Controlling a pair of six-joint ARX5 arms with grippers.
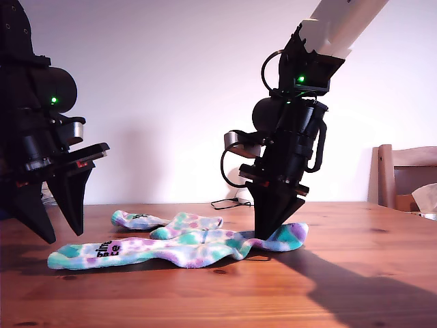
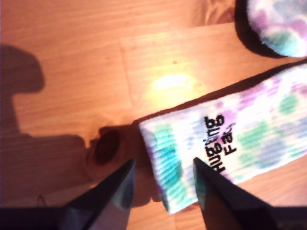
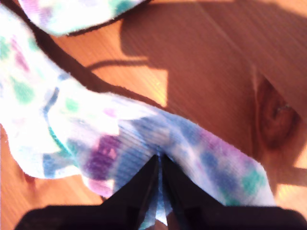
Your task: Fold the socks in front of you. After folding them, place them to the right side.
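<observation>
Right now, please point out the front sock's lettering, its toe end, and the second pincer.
Lettering (image 2: 221,143), first wrist view, black print at cuff.
Toe end (image 1: 290,236), exterior view, teal tip.
Second pincer (image 3: 160,179), second wrist view, between tips.

Wooden table (image 1: 355,273), two tie-dye socks (image 1: 184,247) lying flat

Near sock (image 1: 171,251) on table (image 1: 355,273), far sock (image 1: 167,222) behind, touching it.

low tabletop view, two downward wrist close-ups
</observation>
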